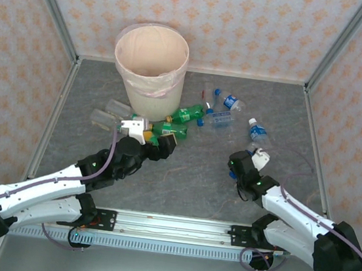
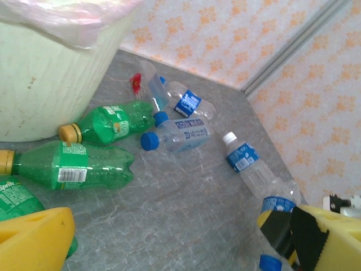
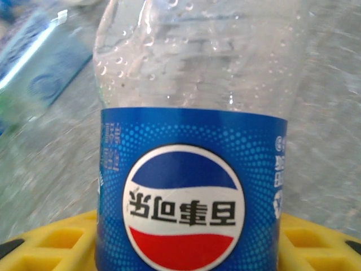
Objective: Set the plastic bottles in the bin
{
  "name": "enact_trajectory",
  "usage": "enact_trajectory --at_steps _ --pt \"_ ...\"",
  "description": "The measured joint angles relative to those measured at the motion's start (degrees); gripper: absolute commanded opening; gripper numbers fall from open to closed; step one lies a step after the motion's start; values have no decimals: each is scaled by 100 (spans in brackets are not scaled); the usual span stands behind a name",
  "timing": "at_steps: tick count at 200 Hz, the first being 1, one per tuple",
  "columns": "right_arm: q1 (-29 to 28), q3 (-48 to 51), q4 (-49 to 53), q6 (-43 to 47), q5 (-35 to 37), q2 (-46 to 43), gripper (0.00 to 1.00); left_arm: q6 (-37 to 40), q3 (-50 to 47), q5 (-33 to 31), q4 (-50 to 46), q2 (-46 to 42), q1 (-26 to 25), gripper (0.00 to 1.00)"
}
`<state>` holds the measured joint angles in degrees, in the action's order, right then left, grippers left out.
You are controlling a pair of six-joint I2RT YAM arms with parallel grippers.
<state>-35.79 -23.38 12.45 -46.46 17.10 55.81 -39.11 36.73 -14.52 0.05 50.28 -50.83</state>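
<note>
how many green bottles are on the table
3, lying by the bin: far green bottle, middle green bottle, near green bottle with Sprite label at the left wrist view's lower left edge. More may be hidden.

Upright cream bin (image 1: 148, 100), pink liner, green and clear bottles (image 1: 186, 116) lying scattered beside it

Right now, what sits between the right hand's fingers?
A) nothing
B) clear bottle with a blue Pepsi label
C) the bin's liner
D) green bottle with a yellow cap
B: in the right wrist view a clear bottle with a blue Pepsi label sits between the right hand's yellow fingers.
</note>
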Motion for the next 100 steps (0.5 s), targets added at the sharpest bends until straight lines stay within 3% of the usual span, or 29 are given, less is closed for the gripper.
enact_trajectory --at_steps 32,100 --pt "-710 -181 -404 807 24 -7 54 -267 -177 603 280 35 625 97" --pt "-1823 -778 -1357 2396 -216 210 54 -439 -293 1718 970 127 839 90"
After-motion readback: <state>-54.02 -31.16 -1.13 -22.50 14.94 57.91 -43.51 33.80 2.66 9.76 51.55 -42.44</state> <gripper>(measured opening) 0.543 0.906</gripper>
